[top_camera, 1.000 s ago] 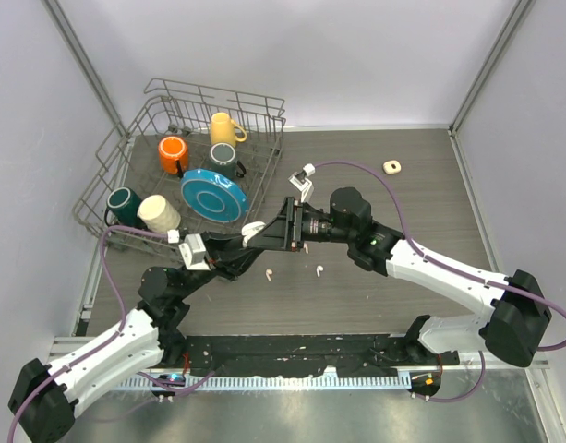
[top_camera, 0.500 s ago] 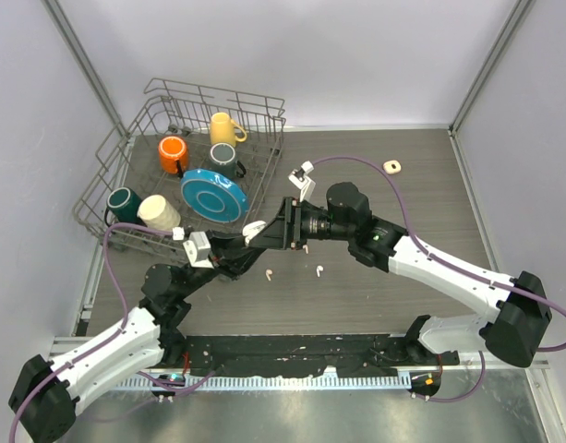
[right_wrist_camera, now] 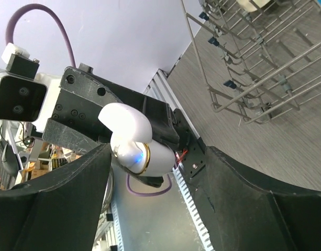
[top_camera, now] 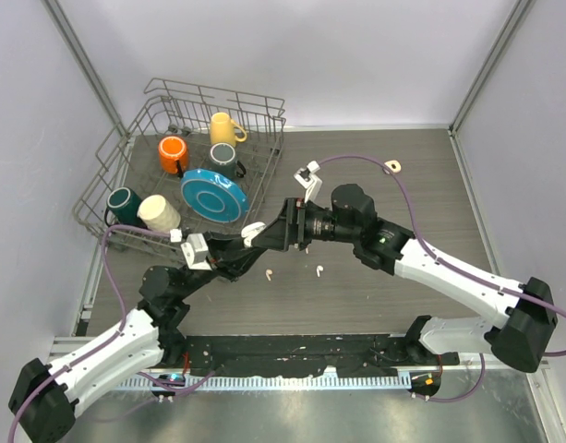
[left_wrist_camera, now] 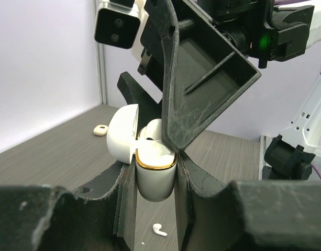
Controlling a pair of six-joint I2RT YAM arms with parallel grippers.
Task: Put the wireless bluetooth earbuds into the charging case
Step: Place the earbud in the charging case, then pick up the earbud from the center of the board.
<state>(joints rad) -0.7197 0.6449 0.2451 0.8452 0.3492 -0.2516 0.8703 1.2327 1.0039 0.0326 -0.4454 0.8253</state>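
My left gripper is shut on the white charging case, which has a gold rim; its lid hangs open to the left. A white earbud head shows in the case's mouth. My right gripper is open, its two fingers standing either side of the case, and one finger hangs over the case's mouth. From above, both grippers meet at the case. Three earbuds lie loose on the table, and one shows below the case.
A wire dish rack at the back left holds several mugs and a blue plate. A small cream object lies at the back right of the table. The rack's wires also show in the right wrist view.
My right gripper's jaws have spread wider around the case and the arm has shifted slightly. My left gripper keeps the case in the same place.
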